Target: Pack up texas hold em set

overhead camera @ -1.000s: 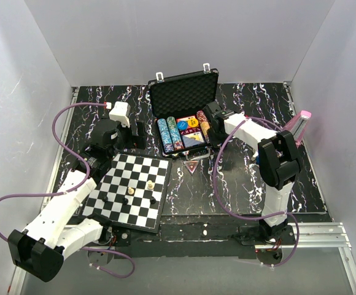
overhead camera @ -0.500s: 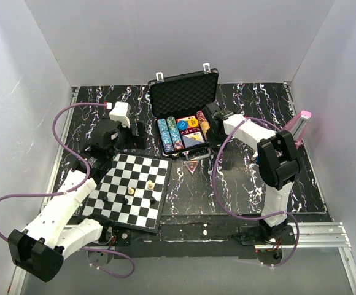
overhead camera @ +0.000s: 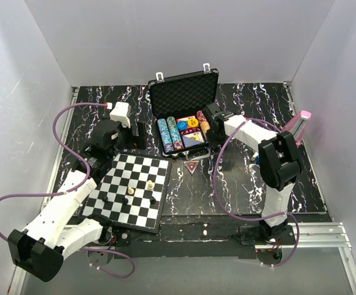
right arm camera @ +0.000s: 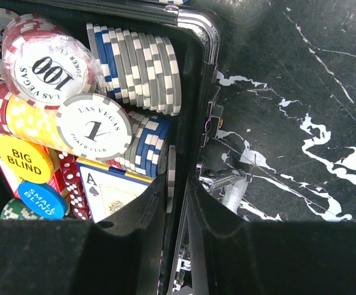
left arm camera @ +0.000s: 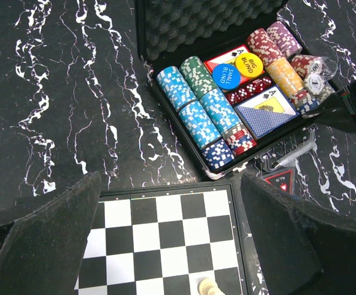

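Well, right claw (right arm camera: 177,184) was nearly closed, straddling the right wall of the open black foam-lined briefcase (right arm camera: 205,37), which sat at the far middle of the black marbled table (overhead camera: 316,184). Left claw (left arm camera: 169,196) gaped wide, empty, over the black-and-white chessboard (left arm camera: 159,246).

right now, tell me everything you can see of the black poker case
The black case stands open at the far middle of the marbled table, base flat, lid tilted up and back. The lid is lined with dimpled foam and carries two silver latches on its top edge; the rim looks like bright metal. Chip rows, cards, red dice and blind buttons fill the base. The right gripper straddles its right wall.
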